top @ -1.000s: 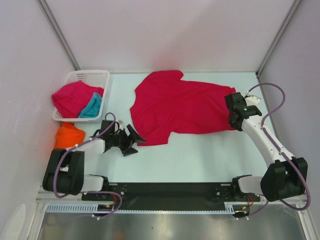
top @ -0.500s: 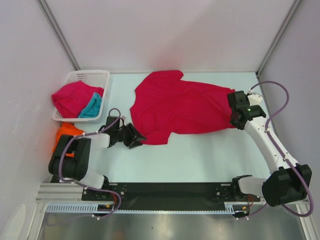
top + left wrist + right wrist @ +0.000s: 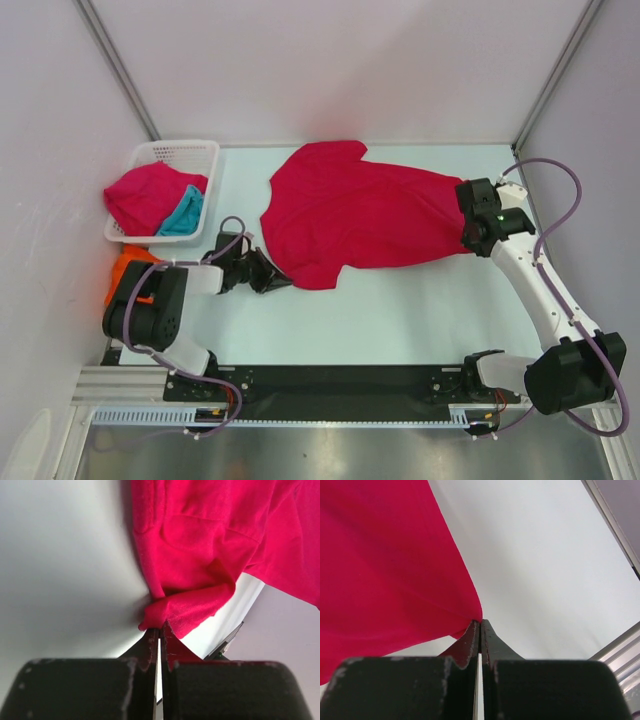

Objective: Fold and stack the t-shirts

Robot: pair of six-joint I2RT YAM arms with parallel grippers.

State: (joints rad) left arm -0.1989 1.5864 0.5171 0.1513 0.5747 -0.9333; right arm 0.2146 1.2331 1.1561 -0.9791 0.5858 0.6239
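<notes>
A crimson-red t-shirt [image 3: 360,215] lies spread across the middle of the table. My left gripper [image 3: 272,282] sits low at its near-left corner, shut on a bunched fold of the hem. In the left wrist view, the gripper [image 3: 160,627] has the red t-shirt [image 3: 210,540] pinched at its tips. My right gripper [image 3: 466,228] is shut on the shirt's right edge. The right wrist view shows that gripper [image 3: 480,622] with the t-shirt [image 3: 385,570] drawn taut to its tips. A second red t-shirt [image 3: 145,192] and a teal one [image 3: 183,215] fill the basket. An orange t-shirt [image 3: 135,270] lies beside it.
The white lattice basket [image 3: 175,146] stands at the far left of the table [image 3: 400,310]. Side walls with metal corner posts [image 3: 120,70] close in the back, left and right. The arms' black base rail [image 3: 340,380] runs along the near edge.
My left gripper has slid right to the shirt's near-left corner and closed from wide open onto the cloth. The right gripper has stayed shut on the shirt, shifting slightly.
</notes>
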